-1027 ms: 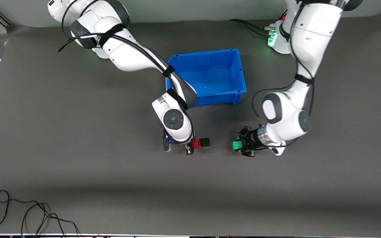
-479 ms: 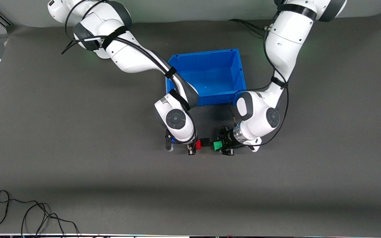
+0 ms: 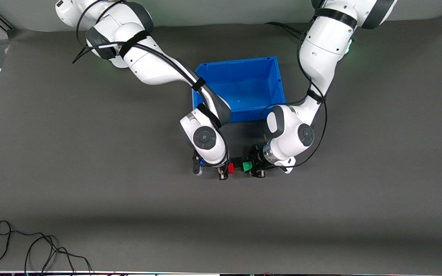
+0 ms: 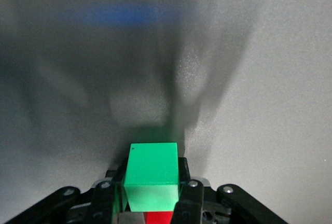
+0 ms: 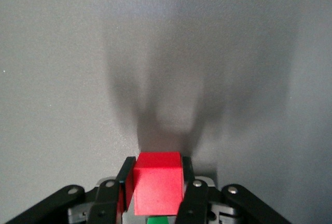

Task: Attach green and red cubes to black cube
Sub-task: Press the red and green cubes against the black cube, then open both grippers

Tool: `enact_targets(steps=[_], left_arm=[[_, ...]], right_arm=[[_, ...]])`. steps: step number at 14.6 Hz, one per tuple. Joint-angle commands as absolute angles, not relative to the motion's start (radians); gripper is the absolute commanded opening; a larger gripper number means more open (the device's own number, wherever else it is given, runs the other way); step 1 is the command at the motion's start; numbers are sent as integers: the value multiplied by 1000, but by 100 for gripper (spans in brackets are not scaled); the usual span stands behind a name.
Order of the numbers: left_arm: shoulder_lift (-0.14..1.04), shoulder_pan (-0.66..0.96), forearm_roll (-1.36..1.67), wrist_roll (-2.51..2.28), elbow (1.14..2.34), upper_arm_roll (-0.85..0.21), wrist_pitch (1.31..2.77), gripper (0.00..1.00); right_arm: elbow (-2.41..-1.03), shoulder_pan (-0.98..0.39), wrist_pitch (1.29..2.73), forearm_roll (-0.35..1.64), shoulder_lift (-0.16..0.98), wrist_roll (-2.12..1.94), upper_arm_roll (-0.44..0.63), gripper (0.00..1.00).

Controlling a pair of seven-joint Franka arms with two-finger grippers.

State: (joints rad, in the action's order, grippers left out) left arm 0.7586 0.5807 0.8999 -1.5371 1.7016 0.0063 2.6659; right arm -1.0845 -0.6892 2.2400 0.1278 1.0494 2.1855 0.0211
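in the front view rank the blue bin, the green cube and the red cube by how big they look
1. Blue bin, by far the largest.
2. Green cube and red cube: they look about equal, each partly hidden by the jaws holding it, so no ranking between them.

No text, label, brand or number can be read on anything here.

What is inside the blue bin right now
Nothing can be seen inside the blue bin: its visible floor is bare blue plastic. The right arm covers the corner toward its own end of the table, so that part cannot be checked.
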Motion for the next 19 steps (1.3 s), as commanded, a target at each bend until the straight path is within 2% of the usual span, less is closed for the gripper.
enact_targets(steps=[1, 5, 6, 7, 8, 9, 10, 11, 14, 17, 19], left_arm=[[769, 609, 913, -1581, 1677, 21, 2672, 30], [769, 607, 911, -1586, 1675, 21, 2671, 30], [767, 604, 911, -1585, 1675, 21, 2671, 30], [767, 604, 913, -1585, 1675, 21, 2671, 31], [767, 604, 911, -1585, 1675, 21, 2671, 37], [767, 604, 904, -1577, 1675, 23, 2669, 79], [767, 604, 904, -1572, 1677, 23, 2668, 100], [762, 598, 902, -1572, 1678, 28, 2655, 100], [741, 557, 855, -1565, 1687, 55, 2622, 100], [715, 477, 764, -1554, 1686, 60, 2514, 100], [669, 395, 652, -1507, 1687, 58, 2397, 100]], right_arm=[[-1057, -709, 2247, 144, 1068, 2210, 29, 16], [-1049, -709, 2247, 149, 1068, 2212, 28, 18], [-1054, -709, 2247, 147, 1068, 2210, 29, 22], [-1057, -709, 2247, 143, 1068, 2209, 29, 41], [-1057, -709, 2247, 144, 1068, 2207, 29, 57], [-1057, -707, 2244, 144, 1068, 2207, 29, 69], [-1055, -707, 2240, 144, 1065, 2206, 29, 85], [-1052, -706, 2235, 146, 1059, 2204, 29, 98], [-1060, -693, 2140, 124, 987, 2177, 40, 100], [-1124, -658, 2099, 103, 864, 2009, 43, 100], [-1140, -611, 2018, 106, 798, 1854, 41, 100]])
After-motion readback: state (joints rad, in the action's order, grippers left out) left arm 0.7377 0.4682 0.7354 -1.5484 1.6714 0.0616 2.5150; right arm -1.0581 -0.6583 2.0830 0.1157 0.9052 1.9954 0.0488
